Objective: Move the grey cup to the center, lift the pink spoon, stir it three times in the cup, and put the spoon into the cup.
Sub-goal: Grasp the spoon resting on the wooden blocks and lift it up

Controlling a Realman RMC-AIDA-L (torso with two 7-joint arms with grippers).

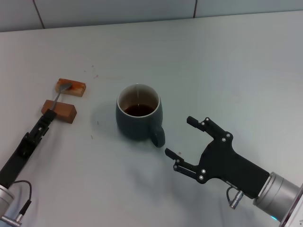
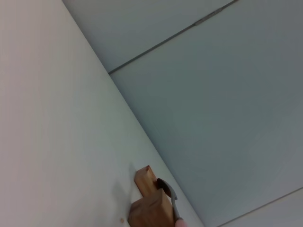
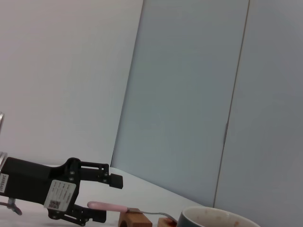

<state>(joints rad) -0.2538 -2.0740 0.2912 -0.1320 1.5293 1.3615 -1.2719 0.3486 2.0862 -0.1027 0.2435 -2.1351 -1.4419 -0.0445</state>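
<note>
The grey cup (image 1: 138,116) stands mid-table with dark liquid inside, its handle turned toward my right gripper; its rim shows in the right wrist view (image 3: 222,218). My right gripper (image 1: 179,136) is open and empty, just clear of the handle. The pink spoon (image 1: 57,97) lies across two brown blocks (image 1: 71,87), with its bowl on the far block. In the right wrist view its pink handle (image 3: 106,206) lies between the fingers of my left gripper (image 3: 109,199), which is open around it. In the head view the left gripper (image 1: 47,116) covers the handle.
The near brown block (image 1: 60,111) sits right under my left gripper's tip. Both blocks and the spoon bowl (image 2: 165,187) show in the left wrist view. A tiled wall (image 1: 142,9) rises behind the table's far edge.
</note>
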